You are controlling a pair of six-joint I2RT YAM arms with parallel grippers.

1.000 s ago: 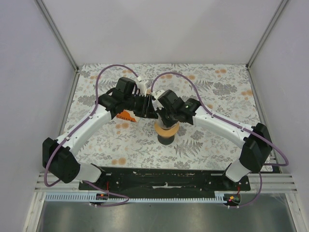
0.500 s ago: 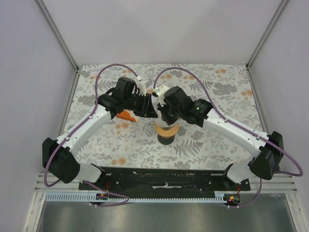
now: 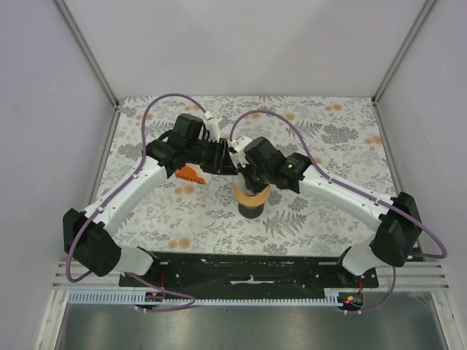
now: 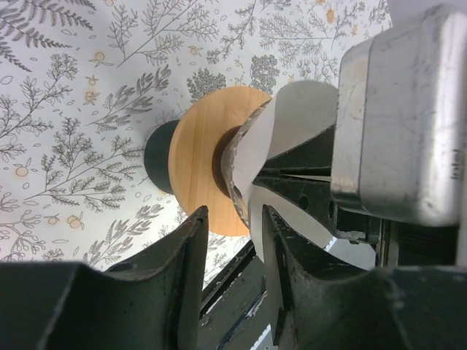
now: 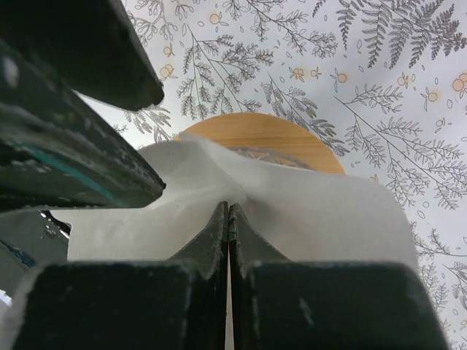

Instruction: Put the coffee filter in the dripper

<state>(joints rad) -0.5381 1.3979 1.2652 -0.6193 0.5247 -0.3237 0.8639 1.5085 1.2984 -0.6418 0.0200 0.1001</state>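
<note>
Coffee filter (image 5: 314, 211) sits partly in the dripper (image 5: 255, 124), not all in yet.
My right tool (image 5: 228, 208) pinches it; my left tool (image 4: 233, 216) is apart.

Here's the table (image 3: 328, 211), covered edge to edge in a pale cloth printed with grey ferns and little orange blossoms. Near its middle stands the dripper (image 3: 252, 198), upright, black base planted on the cloth, tan-orange rim up top. Left of it and a touch farther back, an orange and white pack (image 3: 191, 173) lies on the cloth, apart from the dripper. Along the near edge runs a black mounting plate (image 3: 248, 268).
</note>
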